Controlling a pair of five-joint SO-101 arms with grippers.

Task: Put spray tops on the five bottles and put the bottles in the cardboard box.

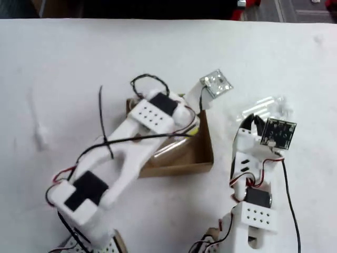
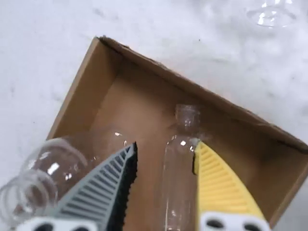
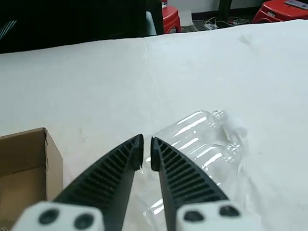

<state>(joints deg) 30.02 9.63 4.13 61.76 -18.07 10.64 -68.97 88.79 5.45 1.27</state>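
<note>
The cardboard box [image 1: 179, 168] lies at the table's middle, under my left arm. In the left wrist view my left gripper [image 2: 166, 147] hangs open inside the box [image 2: 77, 101], one finger grey, one yellow. A clear bottle [image 2: 179, 183] with a bare neck lies on the box floor between them, against the yellow finger. A second clear bottle [image 2: 53, 168] lies by the grey finger. My right gripper [image 3: 147, 142] is slightly open with nothing in it, just short of two clear bottles [image 3: 197, 134] that lie side by side on the white table [image 1: 263, 108].
A corner of the box [image 3: 24, 159] shows beside my right gripper. The two clear bottles by my right gripper lie on the table beyond the box's far wall. The white table [image 1: 79, 63] stretches wide to the left and back. Red stools [image 3: 279, 9] stand past the far edge.
</note>
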